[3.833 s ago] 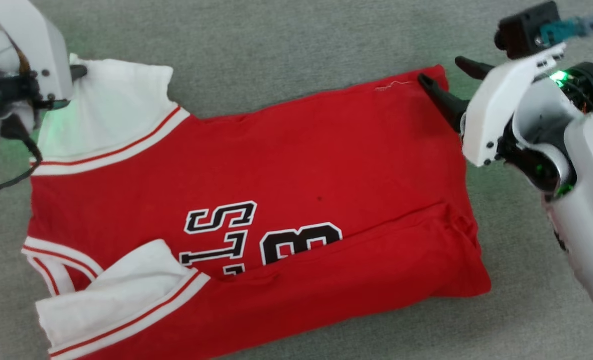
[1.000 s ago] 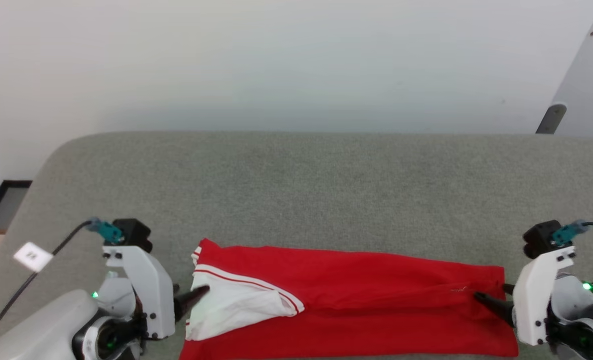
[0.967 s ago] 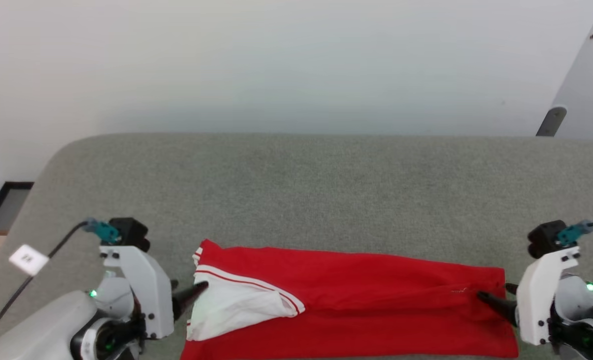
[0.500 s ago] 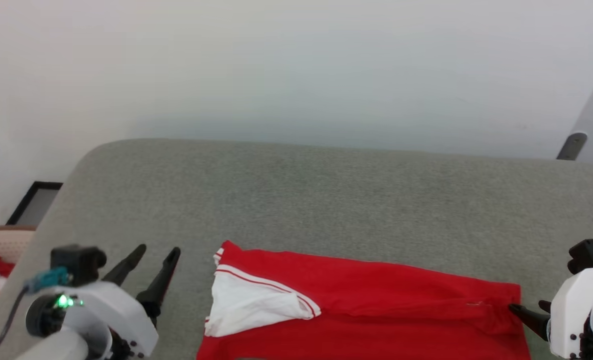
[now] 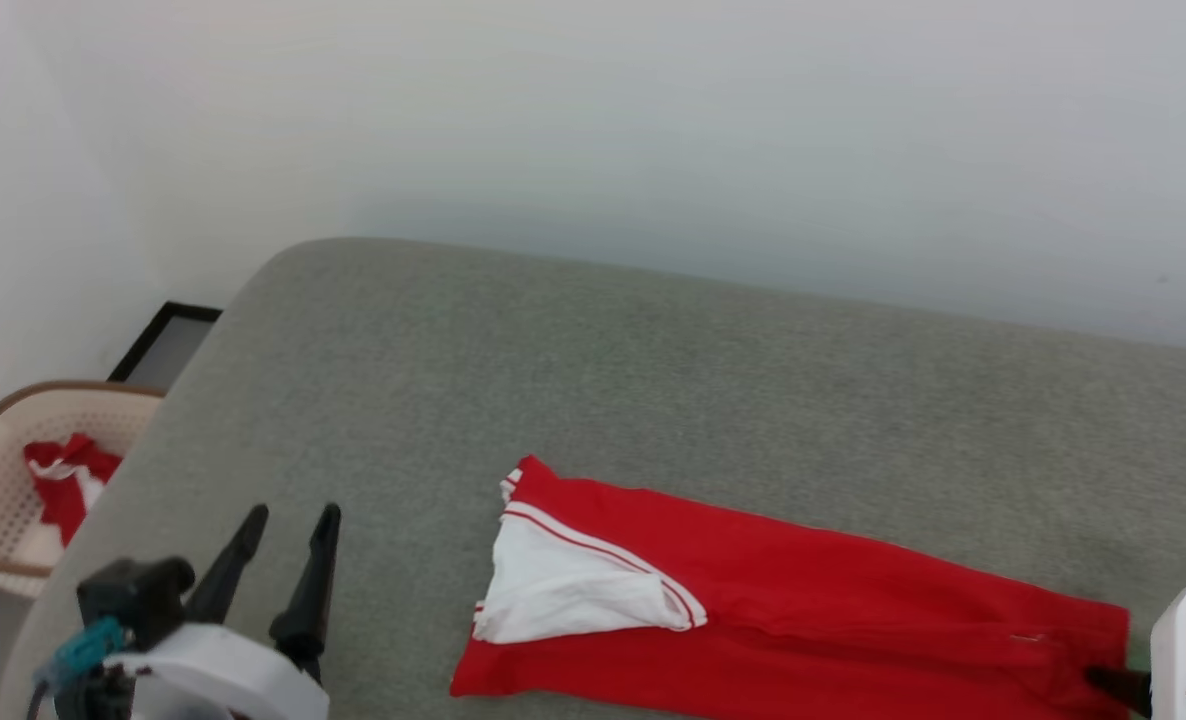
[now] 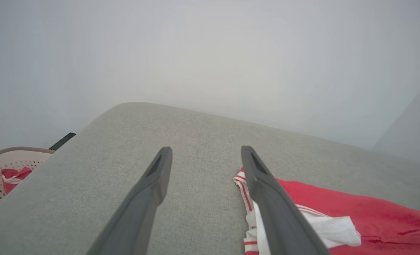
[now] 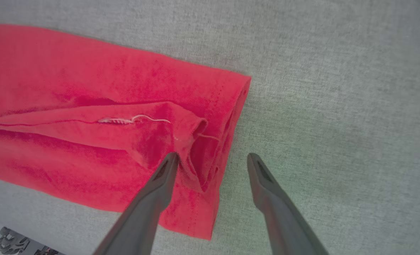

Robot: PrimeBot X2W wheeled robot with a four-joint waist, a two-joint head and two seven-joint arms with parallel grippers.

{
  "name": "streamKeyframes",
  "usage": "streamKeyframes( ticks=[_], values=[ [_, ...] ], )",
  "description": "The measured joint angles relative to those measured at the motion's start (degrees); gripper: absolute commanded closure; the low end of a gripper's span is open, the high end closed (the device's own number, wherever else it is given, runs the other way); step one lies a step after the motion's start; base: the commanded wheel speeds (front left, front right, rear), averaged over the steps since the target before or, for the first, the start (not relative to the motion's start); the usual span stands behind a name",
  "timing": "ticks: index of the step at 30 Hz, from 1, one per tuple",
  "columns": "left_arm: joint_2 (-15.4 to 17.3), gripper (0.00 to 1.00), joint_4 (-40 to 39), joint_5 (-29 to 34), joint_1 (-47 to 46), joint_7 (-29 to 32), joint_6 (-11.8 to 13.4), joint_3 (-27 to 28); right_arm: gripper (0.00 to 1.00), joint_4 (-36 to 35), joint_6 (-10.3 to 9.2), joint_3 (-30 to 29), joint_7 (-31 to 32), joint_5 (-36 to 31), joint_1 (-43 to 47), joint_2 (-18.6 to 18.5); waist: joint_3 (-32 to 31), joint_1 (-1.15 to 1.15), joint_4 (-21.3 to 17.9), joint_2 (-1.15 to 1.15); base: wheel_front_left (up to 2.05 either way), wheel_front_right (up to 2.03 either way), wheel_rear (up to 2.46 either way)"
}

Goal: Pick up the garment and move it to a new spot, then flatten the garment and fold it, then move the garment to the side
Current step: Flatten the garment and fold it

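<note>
The left end effector [image 5: 292,511] gapes wide and empty, the folded garment [image 5: 803,610] to its right; the right end effector [image 7: 213,156], equally wide, straddles the hem.

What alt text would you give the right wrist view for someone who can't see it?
A folded red garment lies flat on a grey fabric surface, its hemmed end mid-frame. The right gripper is open, one dark finger over the garment's corner fold, the other over bare surface, holding nothing.
</note>
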Motion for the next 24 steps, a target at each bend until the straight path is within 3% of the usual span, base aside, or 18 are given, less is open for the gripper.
streamKeyframes(
  ticks=[10, 11, 12, 13, 24],
  values=[
    [-8.6, 0.00, 1.4, 7.5, 6.4, 0.0, -5.4, 11.8, 0.00, 6.1, 0.00, -3.7, 1.9, -3.4, -0.4, 3.7, 2.0, 0.00, 3.5, 0.00, 0.00, 0.00, 0.00],
    [-9.3, 0.00, 1.5, 7.9, 6.6, 0.0, -5.7, 12.6, 0.09, 6.5, -0.02, -3.8, 2.3, -3.4, -0.7, 3.9, 2.2, 0.00, 3.7, 0.00, 0.00, 0.00, 0.00],
    [-9.8, 0.00, 1.6, 8.8, 6.8, 0.0, -6.2, 13.5, 0.62, 6.6, -0.03, -3.8, 2.3, -3.4, -0.9, 3.9, 2.5, 0.00, 3.9, 0.00, 0.00, 0.00, 0.00],
    [-10.5, 0.00, 1.6, 9.4, 7.1, 0.0, -6.4, 14.5, 1.00, 7.0, -0.03, -3.8, 2.4, -3.4, -1.3, 4.0, 2.7, 0.00, 4.0, 0.00, 0.00, 0.00, 0.00],
    [-14.9, 0.00, 1.8, 13.2, 9.7, 0.0, -9.4, 21.8, 1.00, 4.4, -0.02, -1.6, 4.0, 0.3, -2.6, 3.2, 3.5, 0.00, 2.7, 0.00, 0.00, 0.00, 0.00]
  ],
)
